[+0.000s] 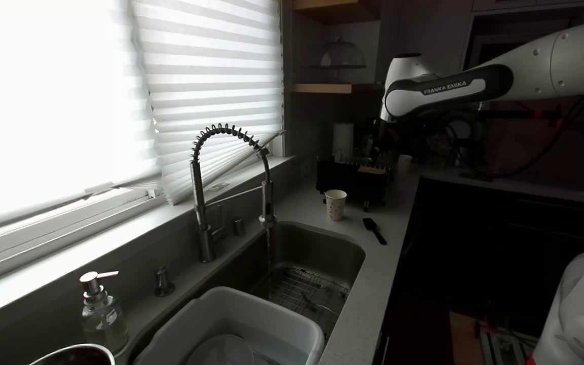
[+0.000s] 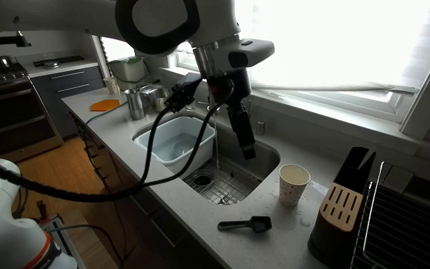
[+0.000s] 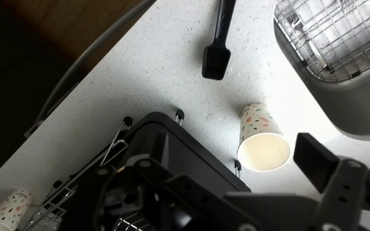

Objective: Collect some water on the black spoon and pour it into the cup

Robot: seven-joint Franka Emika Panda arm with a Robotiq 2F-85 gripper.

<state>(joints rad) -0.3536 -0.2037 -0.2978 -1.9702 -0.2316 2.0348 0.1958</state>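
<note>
End effector (image 3: 235, 151) spread wide, arm (image 1: 495, 81) lettered "FRANKA EMIKA", black spoon (image 2: 250, 224) near cup (image 2: 292, 191).

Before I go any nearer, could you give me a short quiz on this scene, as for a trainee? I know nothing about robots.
1. True or false: the spoon lies on the counter, outside the open gripper.
2. The cup near the spoon stands: A) upside down, B) on its side, C) upright.
3. Complete: from the faucet runs ...

Key: 1. true; 2. C; 3. water.
</note>
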